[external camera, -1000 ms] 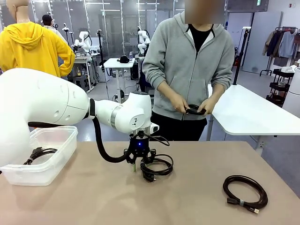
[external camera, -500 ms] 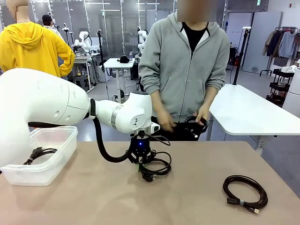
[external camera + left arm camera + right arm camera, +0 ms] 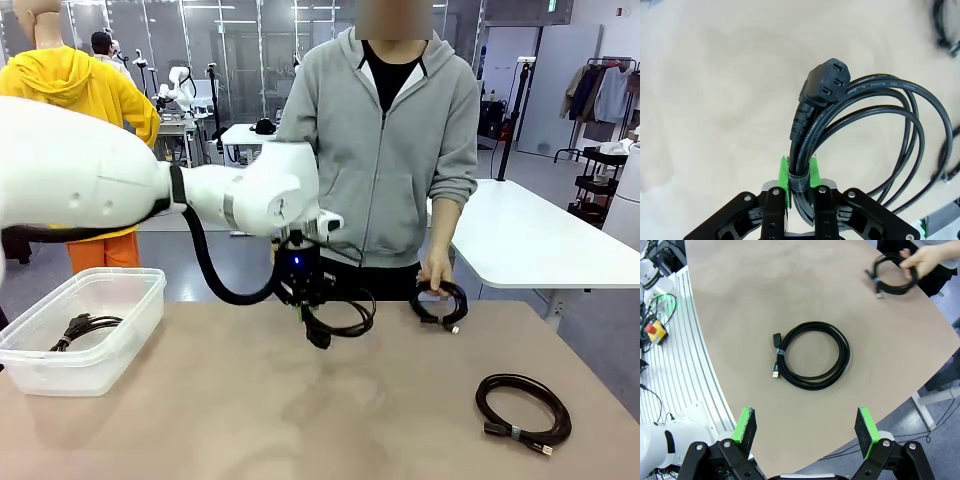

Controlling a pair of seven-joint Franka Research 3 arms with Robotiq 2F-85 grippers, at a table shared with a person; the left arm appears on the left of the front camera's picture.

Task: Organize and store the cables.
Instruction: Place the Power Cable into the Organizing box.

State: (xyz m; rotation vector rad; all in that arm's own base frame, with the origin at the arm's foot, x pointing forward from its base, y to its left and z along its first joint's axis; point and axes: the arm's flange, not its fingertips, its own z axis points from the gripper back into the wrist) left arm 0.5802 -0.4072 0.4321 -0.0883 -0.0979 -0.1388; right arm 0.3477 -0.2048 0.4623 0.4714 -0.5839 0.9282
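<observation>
We found the left gripper (image 3: 303,312) clamped on the tie of a coiled cable (image 3: 345,318), with its green pads (image 3: 784,176) pressing the bundle from both sides. The coil hung from it above the bench (image 3: 200,420), plug (image 3: 826,86) pointing away from the gripper. The right gripper (image 3: 807,427) stood wide apart, holding nothing, over the bench edge. Below it a second cable (image 3: 812,356) lay flat on the bench. A person's hand (image 3: 433,272) held a third cable (image 3: 442,303) at the far edge. A fourth cable (image 3: 82,326) lay in the clear bin (image 3: 125,335) at the robot's left
</observation>
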